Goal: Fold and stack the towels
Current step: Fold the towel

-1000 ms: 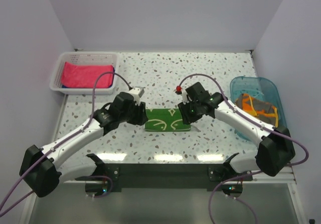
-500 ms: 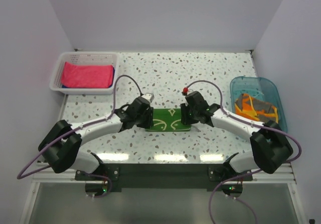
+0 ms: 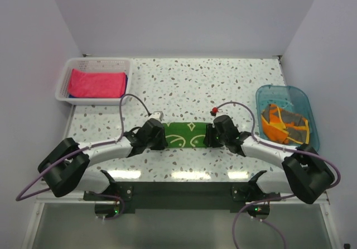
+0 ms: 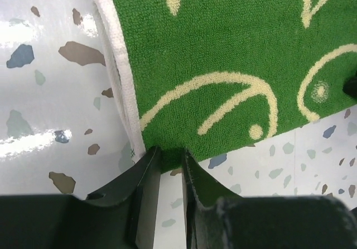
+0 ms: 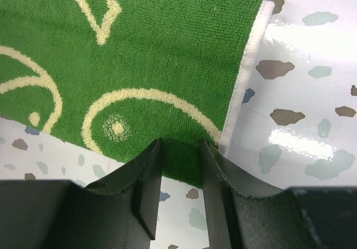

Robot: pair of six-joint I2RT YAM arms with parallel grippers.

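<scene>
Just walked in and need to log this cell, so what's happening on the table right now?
Both arms work on one green towel with a yellow pattern, lying flat mid-table. The left gripper pinches its near-left corner, the right gripper its near-right corner. A pink towel lies in the white slotted basket, far left; a grey and orange towel sits crumpled in the clear blue plastic tub, right.

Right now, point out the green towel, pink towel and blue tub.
green towel [image 3: 186, 134]: top view, middle of the cloth.
pink towel [image 3: 96, 84]: top view, its top face.
blue tub [image 3: 285, 94]: top view, bare floor near far wall.
</scene>
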